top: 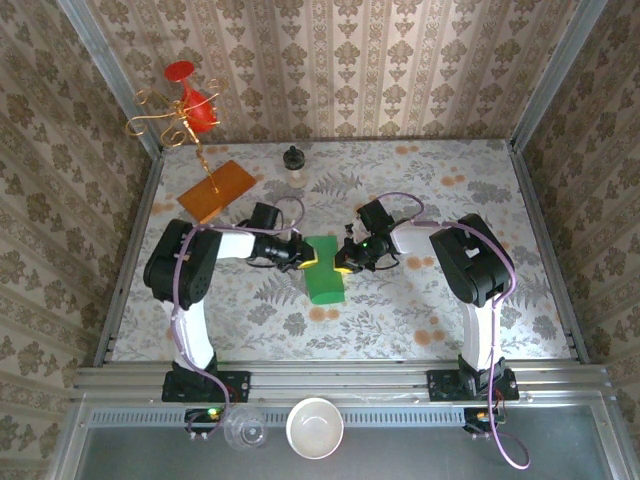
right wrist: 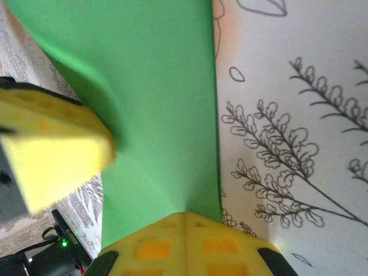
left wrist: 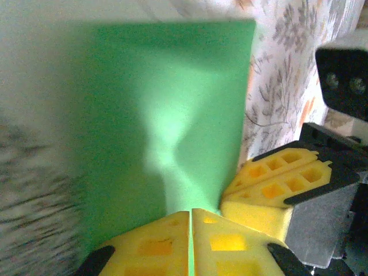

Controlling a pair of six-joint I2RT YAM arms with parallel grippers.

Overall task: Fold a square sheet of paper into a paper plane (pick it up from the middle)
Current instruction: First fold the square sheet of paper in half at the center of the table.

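The sheet of paper (top: 323, 268) between the fingers (left wrist: 155, 244) was plain bright green. The fingers of both arms were yellow with black trim. The table (top: 430, 320) beneath them was pale, printed with grey leaves and orange blossoms. Beyond the left fingers, a board (top: 217, 190) was orange-brown.

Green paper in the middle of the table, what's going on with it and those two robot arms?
Both arms are working on a thin bright green sheet of paper, which looks folded into a narrow rectangle over the flower-patterned table. The left claw is slightly open at its left edge and the right claw is pinched shut on its right edge, nearer the far end. The paper buckles slightly between them. It is not yet a pointed plane.
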